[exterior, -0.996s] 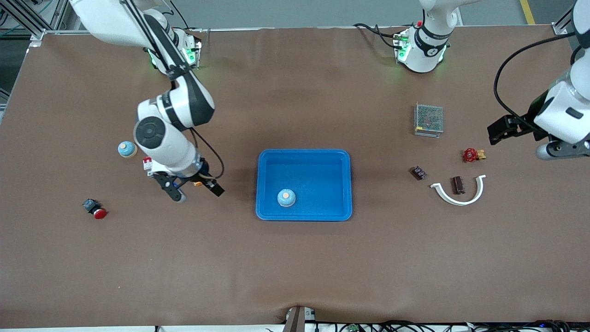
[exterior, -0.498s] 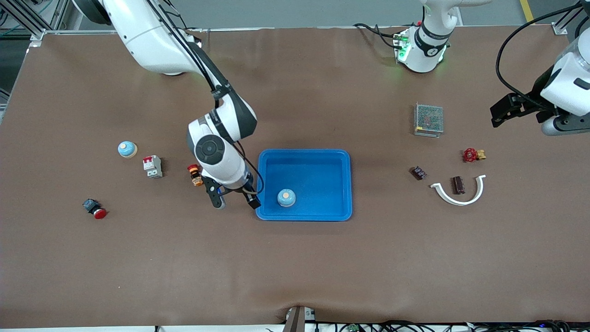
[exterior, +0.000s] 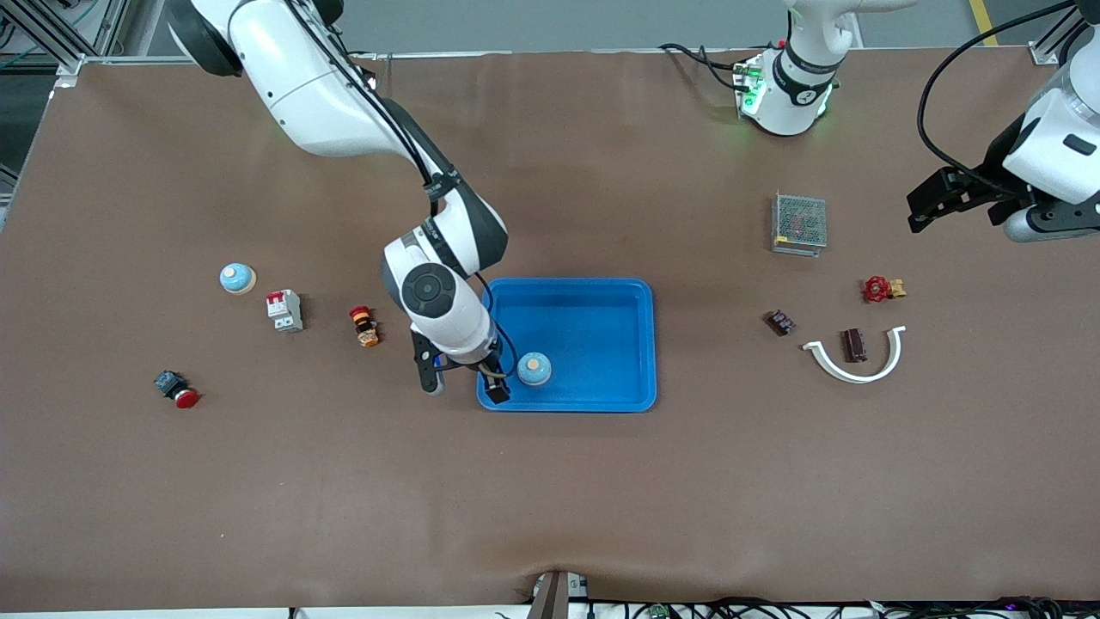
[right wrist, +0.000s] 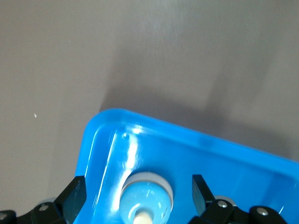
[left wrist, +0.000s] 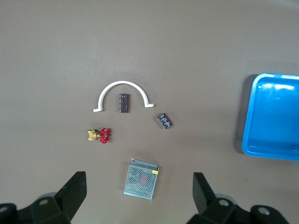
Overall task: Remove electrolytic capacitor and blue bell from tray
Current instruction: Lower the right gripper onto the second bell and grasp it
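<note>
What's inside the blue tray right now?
One bell sits in the blue tray. The right gripper hides the tray corner nearest it.

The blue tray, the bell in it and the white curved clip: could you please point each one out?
blue tray (exterior: 640,344): front view, its rim.
bell (exterior: 534,369): front view, its dome.
white curved clip (left wrist: 122,84): left wrist view, top of its arc.

Robot lab: paper-covered table (exterior: 550,499)
</note>
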Controlling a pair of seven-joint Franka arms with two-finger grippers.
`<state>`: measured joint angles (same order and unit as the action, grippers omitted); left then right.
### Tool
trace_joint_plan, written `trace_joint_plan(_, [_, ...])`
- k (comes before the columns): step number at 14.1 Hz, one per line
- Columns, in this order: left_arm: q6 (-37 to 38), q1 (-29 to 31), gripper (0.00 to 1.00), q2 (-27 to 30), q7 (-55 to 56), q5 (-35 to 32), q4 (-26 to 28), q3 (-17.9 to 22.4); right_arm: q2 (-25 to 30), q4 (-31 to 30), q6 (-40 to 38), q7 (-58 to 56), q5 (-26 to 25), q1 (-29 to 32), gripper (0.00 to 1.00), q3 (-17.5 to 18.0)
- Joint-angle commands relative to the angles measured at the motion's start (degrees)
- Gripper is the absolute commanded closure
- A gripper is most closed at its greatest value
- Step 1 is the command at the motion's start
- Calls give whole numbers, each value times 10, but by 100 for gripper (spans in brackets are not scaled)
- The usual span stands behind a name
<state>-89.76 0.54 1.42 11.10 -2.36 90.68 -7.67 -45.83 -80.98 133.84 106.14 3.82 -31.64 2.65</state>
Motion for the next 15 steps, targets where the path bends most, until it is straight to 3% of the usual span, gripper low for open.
trace_joint_plan(1, [-10,1,0,16,-10,11,16,5,-49,84,-49,88,-28,-25,0,-17])
trace_joint_plan(3, [-9,1,0,16,-10,11,16,4,-75,125,-82,119,-36,-42,0,-25])
trace_joint_plan(7, [-12,0,0,8,-11,10,9,4,-101,149,-78,158,-36,-50,0,-24])
trace_joint_plan(15, [21,18,0,16,-14,9,6,6,-116,164,-76,164,-36,-60,0,-24])
